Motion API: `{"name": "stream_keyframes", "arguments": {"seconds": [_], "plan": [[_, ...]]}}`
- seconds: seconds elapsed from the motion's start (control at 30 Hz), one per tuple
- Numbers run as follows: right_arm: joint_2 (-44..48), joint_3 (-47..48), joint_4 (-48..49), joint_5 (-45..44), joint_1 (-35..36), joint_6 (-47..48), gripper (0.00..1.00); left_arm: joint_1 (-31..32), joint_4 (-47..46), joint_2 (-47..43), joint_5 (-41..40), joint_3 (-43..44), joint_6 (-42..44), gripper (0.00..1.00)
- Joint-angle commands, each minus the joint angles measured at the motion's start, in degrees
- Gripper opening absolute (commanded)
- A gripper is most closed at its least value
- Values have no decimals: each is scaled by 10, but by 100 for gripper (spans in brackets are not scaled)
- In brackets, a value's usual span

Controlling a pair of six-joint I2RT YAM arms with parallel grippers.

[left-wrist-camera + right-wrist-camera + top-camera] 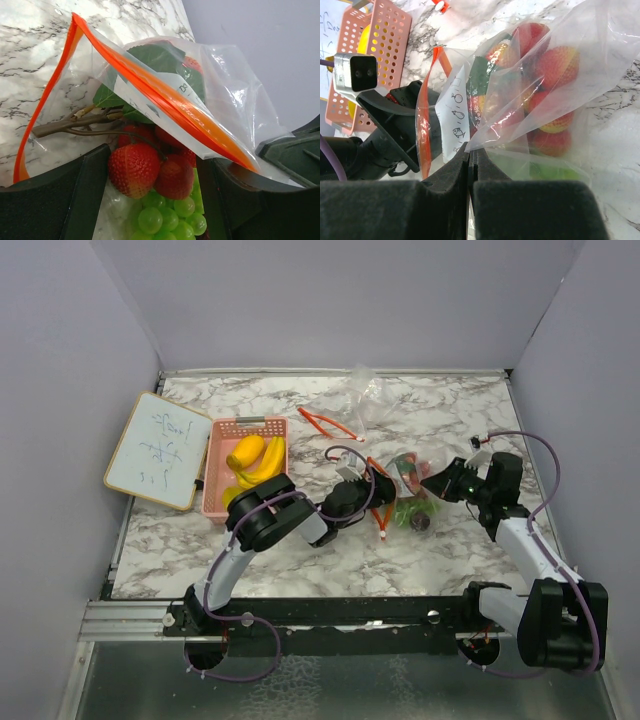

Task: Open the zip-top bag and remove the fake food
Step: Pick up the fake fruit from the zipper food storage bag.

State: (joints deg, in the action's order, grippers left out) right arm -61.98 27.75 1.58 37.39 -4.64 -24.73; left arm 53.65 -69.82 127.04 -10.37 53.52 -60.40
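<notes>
Centre of top view: zip-top bag (408, 478) lying on marble table (450, 420). Right gripper (470, 167) pads pressed together, clamped on clear bag film. Left gripper (154, 192) fingers apart at orange zip mouth, flanking fake food (134, 169): red lychees, green grapes (167, 220), all inside bag.
</notes>
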Motion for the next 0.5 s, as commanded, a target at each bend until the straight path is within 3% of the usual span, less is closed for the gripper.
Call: {"name": "stream_keyframes", "arguments": {"seconds": [0.0, 0.23, 0.47], "plan": [[-2, 6, 14, 12, -3, 9, 2, 5, 106, 32, 3, 18, 29, 70], [-3, 7, 12, 8, -3, 11, 2, 5, 124, 30, -8, 20, 42, 34], [-3, 6, 13, 3, -3, 7, 2, 2, 99, 9, 0, -13, 45, 30]]}}
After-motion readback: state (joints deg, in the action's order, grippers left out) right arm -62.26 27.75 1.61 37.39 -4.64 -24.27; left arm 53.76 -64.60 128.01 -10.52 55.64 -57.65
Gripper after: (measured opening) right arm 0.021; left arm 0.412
